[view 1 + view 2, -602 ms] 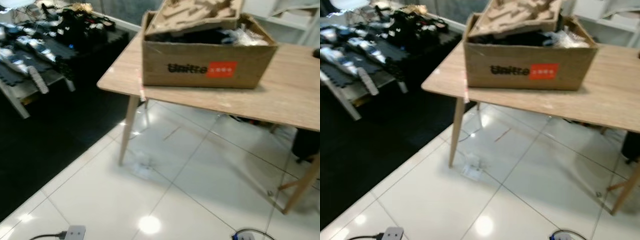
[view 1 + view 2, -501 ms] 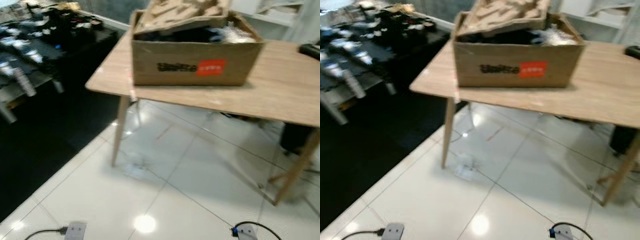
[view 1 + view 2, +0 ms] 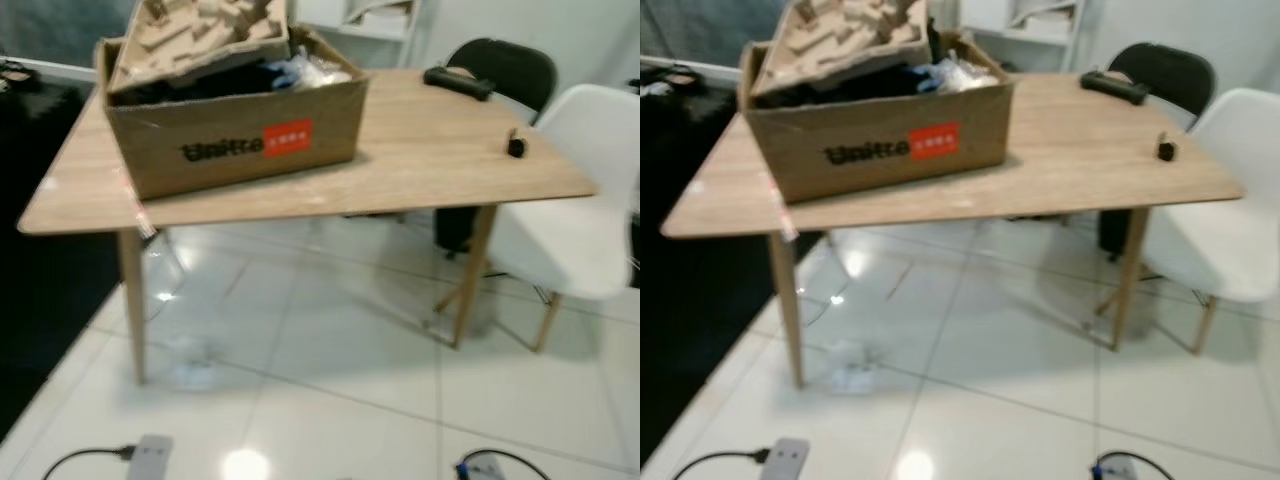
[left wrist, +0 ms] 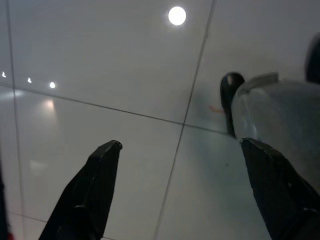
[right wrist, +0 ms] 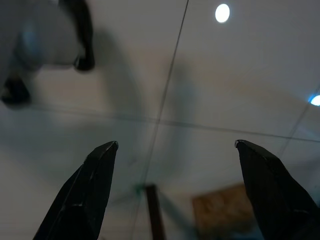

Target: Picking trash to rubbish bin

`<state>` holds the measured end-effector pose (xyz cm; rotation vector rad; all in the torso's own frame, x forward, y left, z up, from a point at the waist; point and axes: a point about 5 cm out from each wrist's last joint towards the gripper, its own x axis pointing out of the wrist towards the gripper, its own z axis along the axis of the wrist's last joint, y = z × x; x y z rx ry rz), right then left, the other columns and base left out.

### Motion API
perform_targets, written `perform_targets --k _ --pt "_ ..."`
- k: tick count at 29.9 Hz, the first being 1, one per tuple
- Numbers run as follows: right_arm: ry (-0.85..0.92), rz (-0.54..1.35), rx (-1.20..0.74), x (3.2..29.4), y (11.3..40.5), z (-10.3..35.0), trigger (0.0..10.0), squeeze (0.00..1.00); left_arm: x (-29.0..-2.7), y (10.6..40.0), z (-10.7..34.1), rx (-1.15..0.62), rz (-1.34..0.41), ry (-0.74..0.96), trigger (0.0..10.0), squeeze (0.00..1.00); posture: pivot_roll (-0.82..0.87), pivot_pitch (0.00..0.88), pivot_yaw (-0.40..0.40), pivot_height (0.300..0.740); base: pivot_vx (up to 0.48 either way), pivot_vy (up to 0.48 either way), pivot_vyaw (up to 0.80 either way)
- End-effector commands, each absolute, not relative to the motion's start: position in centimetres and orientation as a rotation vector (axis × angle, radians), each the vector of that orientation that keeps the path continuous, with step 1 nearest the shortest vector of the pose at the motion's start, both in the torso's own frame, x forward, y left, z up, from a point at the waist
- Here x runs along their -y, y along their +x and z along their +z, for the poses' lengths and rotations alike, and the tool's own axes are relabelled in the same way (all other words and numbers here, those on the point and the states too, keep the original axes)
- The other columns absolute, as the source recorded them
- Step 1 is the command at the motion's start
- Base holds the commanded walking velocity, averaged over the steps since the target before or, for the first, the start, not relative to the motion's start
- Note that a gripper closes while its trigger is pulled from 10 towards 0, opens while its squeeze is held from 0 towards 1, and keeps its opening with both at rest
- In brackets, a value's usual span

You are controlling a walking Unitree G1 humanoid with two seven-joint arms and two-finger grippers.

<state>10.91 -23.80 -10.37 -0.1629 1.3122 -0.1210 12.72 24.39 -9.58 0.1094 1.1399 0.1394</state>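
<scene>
corrugated cardboard box (image 3: 235, 130); woodgrain table (image 3: 440, 160); glossy tiled floor (image 3: 340, 390)

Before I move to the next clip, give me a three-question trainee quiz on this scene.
1. True or false: the cardboard box stands on the wooden table.
2. What seat stands at the table's right end? A) white chair B) red stool C) green sofa
3. Fill in: both the left end effector and the right end effector hang over the tiled ____ with fingers apart.

Key: 1 true; 2 A; 3 floor.
</scene>
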Motion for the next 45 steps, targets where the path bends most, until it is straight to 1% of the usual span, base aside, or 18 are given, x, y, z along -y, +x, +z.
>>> perform_targets --k 1,2,4,6,7,10,12,13,19,22,24,26,27,29,32,36,41,45 --pt "-0.201 -0.091 -1.329 23.9 10.7 -10.4 10.0 0.0 -25.0 11.9 -9.7 -1.159 0.193 0.086 10.0 0.0 0.11 0.107 -0.021 0.74 0.0 0.0 -0.8" --pt "-0.251 -0.037 -1.32 23.5 11.2 -10.4 10.0 0.0 -25.6 11.5 -9.7 -1.158 0.249 0.062 10.0 0.0 0.12 0.105 -0.023 0.74 0.0 0.0 -0.8" --pt "-0.325 0.035 -1.289 23.0 12.5 -10.1 10.0 0.0 -26.3 10.8 -9.6 -1.167 0.287 0.074 10.0 0.0 0.15 0.095 -0.029 0.74 0.0 0.0 -0.8" --pt "-0.338 0.052 -1.277 22.8 13.0 -10.0 10.0 0.0 -26.6 10.6 -9.6 -1.17 0.297 0.078 10.0 0.0 0.16 0.1 -0.034 0.74 0.0 0.0 -0.8" --pt "-0.363 0.083 -1.267 22.5 13.6 -9.8 10.0 0.0 -27.0 10.2 -9.5 -1.167 0.329 0.068 10.0 0.0 0.2 0.111 -0.047 0.74 0.0 0.0 -0.8" --pt "-0.401 0.126 -1.263 22.2 14.0 -9.8 10.0 0.0 -27.4 9.7 -9.5 -1.164 0.358 0.055 10.0 0.0 0.22 0.108 -0.055 0.74 0.0 0.0 -0.8" --pt "-0.467 0.201 -1.256 21.6 14.5 -9.7 10.0 0.0 -27.8 8.0 -9.8 -1.189 0.402 0.032 10.0 0.0 0.21 0.106 -0.057 0.74 0.0 0.0 -0.8" --pt "-0.47 0.215 -1.241 21.2 15.0 -9.6 10.0 0.0 -27.7 6.7 -10.1 -1.224 0.416 0.025 10.0 0.0 0.21 0.108 -0.056 0.74 0.0 0.0 -0.8" --pt "-0.469 0.22 -1.237 21.0 15.1 -9.6 10.0 0.0 -27.1 5.4 -10.4 -1.254 0.424 0.004 10.0 0.0 0.22 0.103 -0.049 0.74 0.0 0.0 -0.8" --pt "-0.481 0.227 -1.27 21.1 14.1 -9.9 10.0 0.0 -26.8 5.9 -10.5 -1.242 0.417 -0.005 10.0 0.0 0.26 0.099 -0.054 0.74 0.0 0.0 -0.8" --pt "-0.481 0.227 -1.27 21.1 14.1 -9.9 10.0 0.0 -26.8 5.9 -10.5 -1.242 0.417 -0.005 10.0 0.0 0.26 0.099 -0.054 0.74 0.0 0.0 -0.8" --pt "-0.505 0.259 -1.301 21.2 13.2 -10.2 10.0 0.0 -26.8 7.5 -10.2 -1.193 0.407 -0.006 10.0 0.0 0.28 0.112 -0.082 0.74 0.0 0.0 -0.8" --pt "-0.505 0.259 -1.301 21.2 13.2 -10.2 10.0 0.0 -26.8 7.5 -10.2 -1.193 0.407 -0.006 10.0 0.0 0.28 0.112 -0.082 0.74 0.0 0.0 -0.8" --pt "-0.529 0.292 -1.301 21.0 13.2 -10.3 10.0 0.0 -26.9 8.8 -9.9 -1.147 0.41 -0.01 10.0 0.0 0.28 0.108 -0.08 0.74 0.0 0.0 -0.8" --pt "-0.515 0.287 -1.283 20.6 13.7 -10.2 10.0 0.0 -26.6 8.7 -10.0 -1.161 0.396 -0.005 10.0 0.0 0.27 0.102 -0.068 0.74 0.0 0.0 -0.8" --pt "-0.503 0.289 -1.255 20.0 14.6 -10.0 10.0 0.0 -26.0 7.7 -10.4 -1.203 0.364 0.011 10.0 0.0 0.26 0.106 -0.065 0.74 0.0 0.0 -0.8" --pt "-0.509 0.301 -1.258 19.9 14.5 -10.0 10.0 0.0 -25.8 7.4 -10.5 -1.208 0.361 0.009 10.0 0.0 0.26 0.114 -0.074 0.74 0.0 0.0 -0.8" --pt "-0.54 0.33 -1.279 20.1 13.8 -10.2 10.0 0.0 -25.6 7.1 -10.6 -1.213 0.363 0.003 10.0 0.0 0.27 0.12 -0.086 0.74 0.0 0.0 -0.8"
